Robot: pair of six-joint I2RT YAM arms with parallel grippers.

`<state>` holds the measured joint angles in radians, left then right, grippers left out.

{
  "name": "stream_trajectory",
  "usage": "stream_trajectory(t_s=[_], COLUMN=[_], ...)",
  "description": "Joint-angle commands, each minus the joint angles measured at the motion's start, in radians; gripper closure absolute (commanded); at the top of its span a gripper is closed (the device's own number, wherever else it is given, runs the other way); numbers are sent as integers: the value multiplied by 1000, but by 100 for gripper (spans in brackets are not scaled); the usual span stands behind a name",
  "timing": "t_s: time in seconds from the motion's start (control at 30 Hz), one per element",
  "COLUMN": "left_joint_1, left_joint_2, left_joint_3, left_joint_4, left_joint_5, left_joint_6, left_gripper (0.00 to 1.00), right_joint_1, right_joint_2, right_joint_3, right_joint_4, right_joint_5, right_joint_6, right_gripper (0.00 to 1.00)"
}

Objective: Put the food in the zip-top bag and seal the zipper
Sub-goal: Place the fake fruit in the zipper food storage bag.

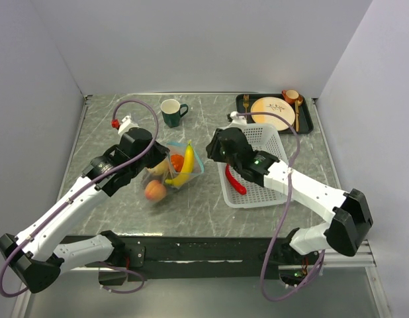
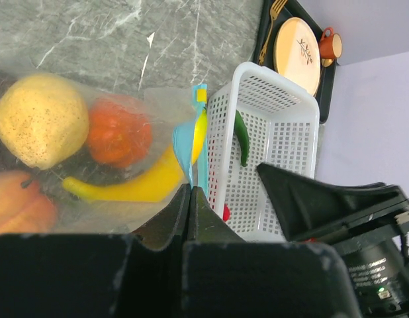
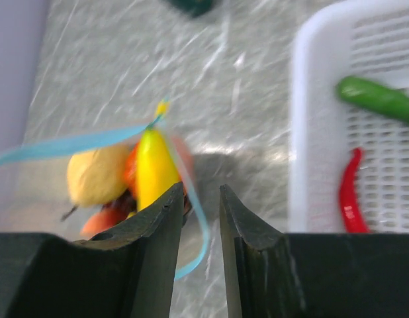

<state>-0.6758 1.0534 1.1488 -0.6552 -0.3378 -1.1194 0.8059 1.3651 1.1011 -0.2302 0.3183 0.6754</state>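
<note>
The clear zip-top bag (image 1: 173,167) lies at mid-table, its mouth turned toward the basket. It holds a lemon (image 2: 39,119), an orange (image 2: 118,132), a banana (image 2: 135,185) and a peach (image 1: 155,191). The teal zipper (image 2: 198,136) gapes apart in a loop (image 3: 72,142). My left gripper (image 2: 189,189) is shut on the bag's edge by the zipper. My right gripper (image 3: 201,187) hovers open just off the bag mouth, with the zipper's lower loop behind its jaws. A red chili (image 1: 235,180) and a green pepper (image 3: 380,99) lie in the white basket (image 1: 257,192).
A dark green mug (image 1: 173,111) stands at the back. A black tray (image 1: 308,119) at the back right carries a cream plate (image 1: 271,109), cutlery and an orange cup (image 1: 292,97). Walls close in on the left, back and right.
</note>
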Motion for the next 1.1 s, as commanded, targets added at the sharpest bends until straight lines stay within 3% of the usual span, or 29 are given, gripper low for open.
stream_trajectory(t_s=[0.0,0.1,0.57,0.8,1.07], left_joint_1=[-2,-2,-2,-2,-2], left_joint_2=[-27,-29,-39,-41,-32], left_joint_3=[0,0,3,2,15], left_joint_4=[51,51,40,29,25], left_joint_5=[-18,-20,-30,-38,-43], left_joint_6=[4,6,6,4,12], left_gripper=[99,99,99,99,99], right_joint_1=[13,12,9,3,-30], right_joint_2=[20,45,138,52,58], right_joint_3=[-3,-3,42,13,5], right_joint_4=[15,29,-46,-20,-31], right_joint_5=[-240,-297,-262,-188,-219], right_joint_6=[-34,-20,-45,-63,-74], right_gripper=[63,61,57,55,54])
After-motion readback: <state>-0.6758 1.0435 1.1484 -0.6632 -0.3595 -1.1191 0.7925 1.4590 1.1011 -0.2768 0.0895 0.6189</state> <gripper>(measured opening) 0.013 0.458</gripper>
